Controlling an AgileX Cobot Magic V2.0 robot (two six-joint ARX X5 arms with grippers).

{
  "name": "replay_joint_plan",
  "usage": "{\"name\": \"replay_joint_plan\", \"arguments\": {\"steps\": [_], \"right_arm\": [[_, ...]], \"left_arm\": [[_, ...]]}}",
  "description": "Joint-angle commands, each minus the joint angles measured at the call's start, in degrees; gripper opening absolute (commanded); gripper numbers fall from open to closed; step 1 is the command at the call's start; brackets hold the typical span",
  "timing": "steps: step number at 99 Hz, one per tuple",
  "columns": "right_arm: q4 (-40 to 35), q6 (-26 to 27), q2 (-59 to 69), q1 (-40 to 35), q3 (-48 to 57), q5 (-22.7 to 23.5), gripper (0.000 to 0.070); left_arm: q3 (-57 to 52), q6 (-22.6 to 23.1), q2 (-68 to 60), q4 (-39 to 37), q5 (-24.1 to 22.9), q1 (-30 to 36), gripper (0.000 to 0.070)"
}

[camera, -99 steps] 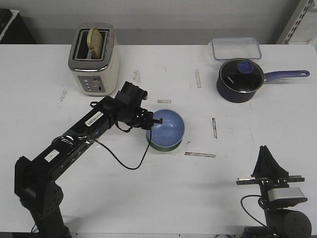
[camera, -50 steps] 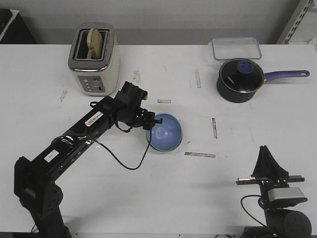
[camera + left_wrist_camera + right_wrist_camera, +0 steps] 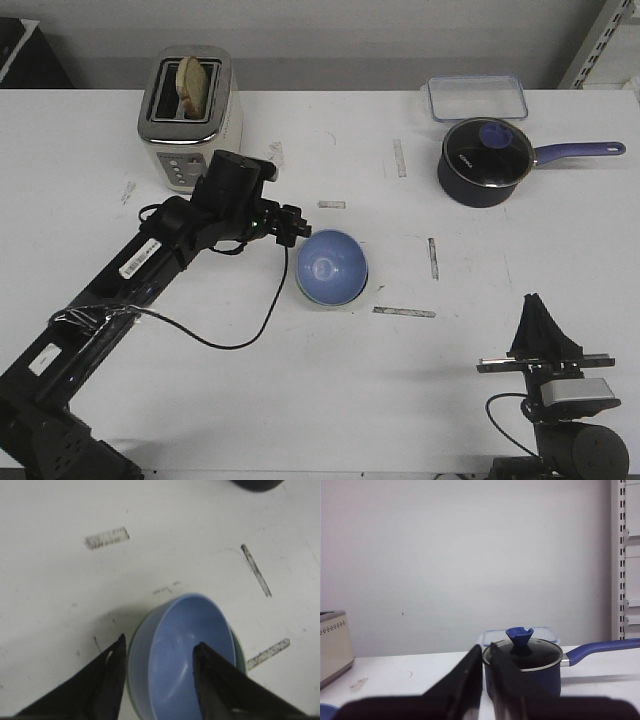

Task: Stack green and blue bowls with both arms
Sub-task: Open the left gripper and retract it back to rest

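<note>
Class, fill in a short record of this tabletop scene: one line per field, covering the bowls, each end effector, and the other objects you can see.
Blue bowl: nested inside the green bowl, near the table's middle
Green bowl: only its rim shows around the blue one
Left end effector: open, clear of the bowls in the front view
Right end effector: shut, empty, parked at the table's near right
Toaster: far left, bread in a slot
Saucepan: far right, lid on
Clear container: behind the saucepan
</note>
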State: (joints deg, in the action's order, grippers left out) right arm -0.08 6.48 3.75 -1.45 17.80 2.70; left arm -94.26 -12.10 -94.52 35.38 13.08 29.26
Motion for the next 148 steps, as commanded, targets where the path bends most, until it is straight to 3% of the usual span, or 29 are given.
{"name": "replay_joint_plan", "arguments": {"steps": [1, 14, 39, 53, 62, 80, 120, 148], "right_arm": [[0.5, 0.8, -0.2, 0.0, 0.3, -0.2, 0.0013], [0.5, 0.8, -0.2, 0.0, 0.3, -0.2, 0.0013], [0.5, 0.8, -0.2, 0.0, 0.3, -0.2, 0.0013], [0.5, 0.8, -0.2, 0.0, 0.3, -0.2, 0.0013], [0.5, 0.8, -0.2, 0.0, 0.3, -0.2, 0.0013], [0.5, 0.8, -0.2, 0.0, 0.3, -0.2, 0.0013], [0.5, 0.8, -0.2, 0.0, 0.3, -0.2, 0.0013], [0.5, 0.8, -0.2, 0.0, 0.3, -0.2, 0.0013]], "left_arm": [[1.3, 2.9, 3.3, -5.1, -1.1, -0.1, 0.0262], [9.7, 2.9, 9.4, -17.0, -2.9, -1.3, 0.0234], [26.9, 3.2, 20.0, -32.7, -3.0, -6.5, 0.0225], [37.4, 7.5, 26.2, -40.0, -4.3, -9.0, 0.0024], [43.6, 9.3, 30.3, -42.9, -7.5, -10.2, 0.0], [53.9, 9.7, 38.2, -45.2, -13.4, -12.8, 0.0], [71.4, 9.7, 59.4, -45.8, -13.4, -20.4, 0.0001], [74.1, 9.7, 73.5, -41.5, -13.4, -23.8, 0.0001]]}}
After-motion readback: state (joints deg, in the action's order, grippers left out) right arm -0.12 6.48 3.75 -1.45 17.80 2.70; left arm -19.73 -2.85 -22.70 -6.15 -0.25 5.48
